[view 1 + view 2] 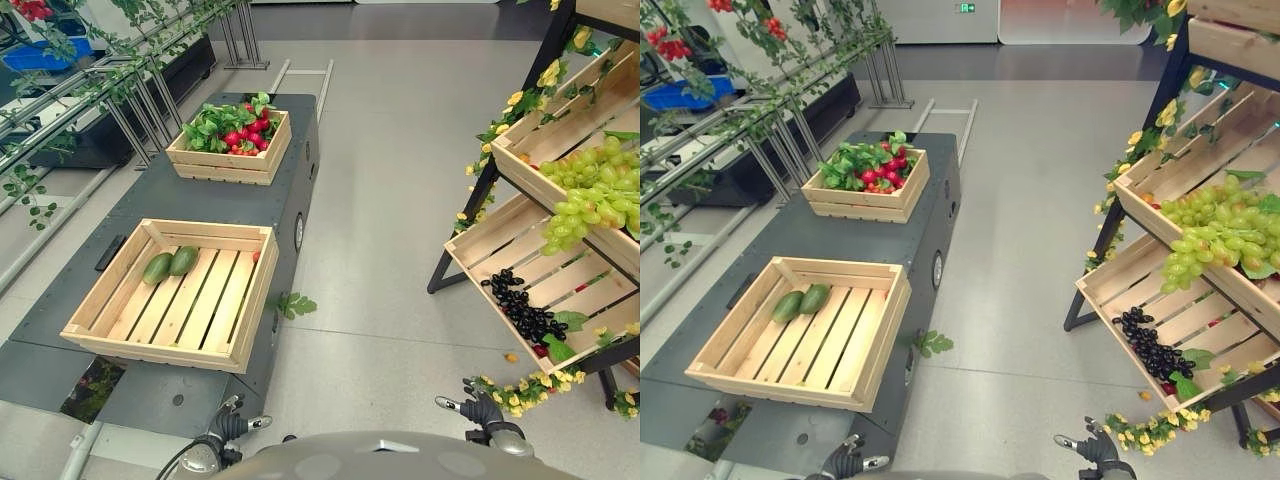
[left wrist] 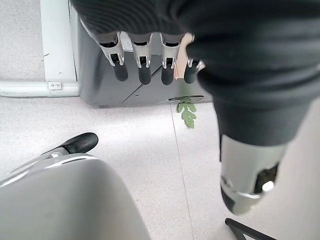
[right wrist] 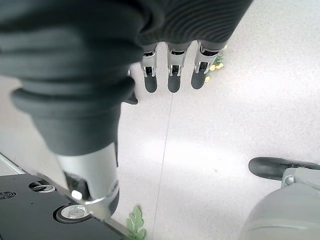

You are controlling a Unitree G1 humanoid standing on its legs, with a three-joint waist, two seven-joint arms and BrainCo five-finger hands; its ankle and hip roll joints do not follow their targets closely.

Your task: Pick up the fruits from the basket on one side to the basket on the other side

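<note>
On a dark cart, the near wooden crate (image 1: 150,350) holds two green fruits (image 1: 170,265) lying side by side at its far left, plus a small red thing (image 1: 256,256) at its right wall. On the slanted shelf to the right, green grapes (image 1: 590,195) fill an upper crate (image 1: 540,190) and black grapes (image 1: 525,305) lie in the lower crate (image 1: 570,280). My left hand (image 1: 232,424) hangs low beside the cart, its fingers (image 2: 144,62) straight and empty. My right hand (image 1: 478,408) hangs near the shelf's foot, fingers (image 3: 172,75) straight, holding nothing.
A second crate (image 1: 225,165) of red radishes and green leaves (image 1: 245,130) sits at the cart's far end. Metal railings with vines (image 1: 100,90) run along the left. A loose leaf (image 1: 293,304) lies on the grey floor between the cart and the shelf.
</note>
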